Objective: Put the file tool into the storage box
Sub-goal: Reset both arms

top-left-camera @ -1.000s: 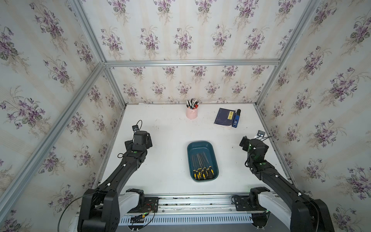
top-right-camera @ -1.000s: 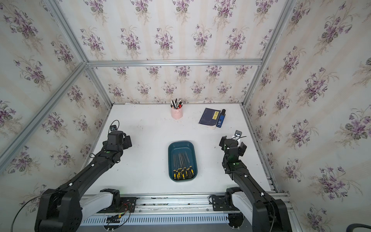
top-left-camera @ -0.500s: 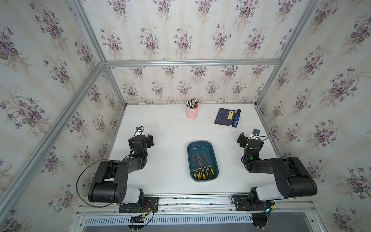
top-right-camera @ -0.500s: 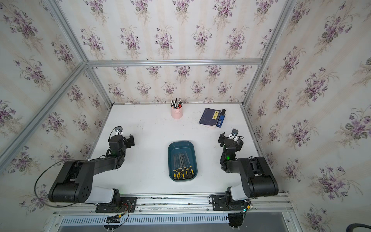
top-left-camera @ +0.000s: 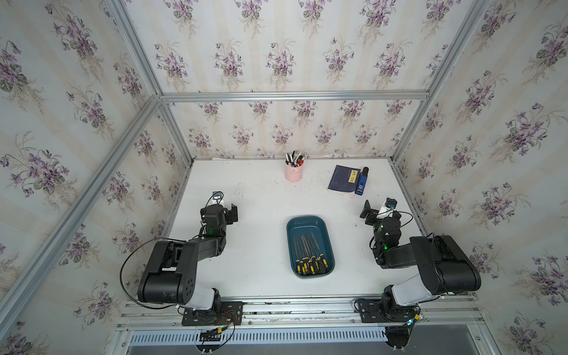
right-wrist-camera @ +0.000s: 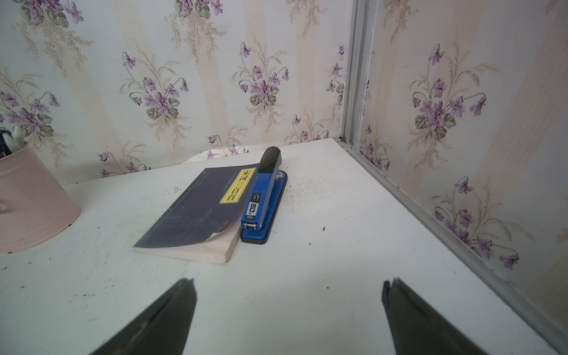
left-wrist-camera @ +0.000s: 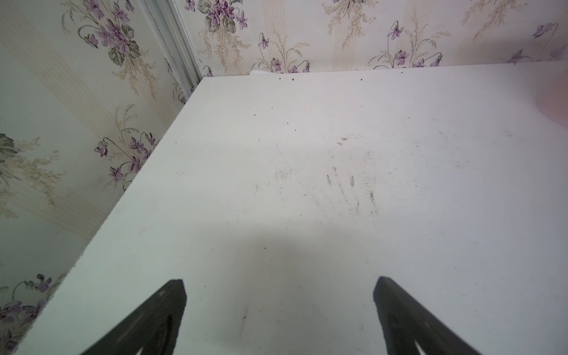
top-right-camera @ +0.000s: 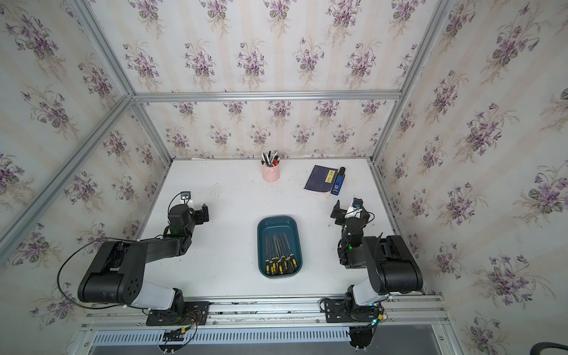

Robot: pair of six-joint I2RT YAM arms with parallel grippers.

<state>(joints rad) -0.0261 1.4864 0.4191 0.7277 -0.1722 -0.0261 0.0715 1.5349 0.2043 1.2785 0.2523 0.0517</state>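
The left gripper [left-wrist-camera: 278,310], a black two-fingered clamp, hangs over bare white tabletop [left-wrist-camera: 307,215] well to the left of the storage box [top-left-camera: 309,222], a shallow dark teal plastic tray with rounded corners; its jaws stand wide apart with nothing between them. In both top views the box sits mid-table, and the file tools [top-left-camera: 310,253], thin grey steel blades with yellow-and-black handles, lie bundled inside it along its length, handles toward the robot's bases. No file shows on the table outside it, so the task looks finished.

Beyond the box, near the back wall, stands a pink pen cup [top-right-camera: 270,173]. To the right of the box, the right gripper [right-wrist-camera: 287,310] is likewise spread wide and empty, facing a dark blue paperback book [right-wrist-camera: 196,215] with a blue stapler [right-wrist-camera: 264,203] touching its edge.

The likely risk now is a needless further reach: an arm sweeping inward could nudge the light tray and spill the loose files, or the right one could clip the stapler.
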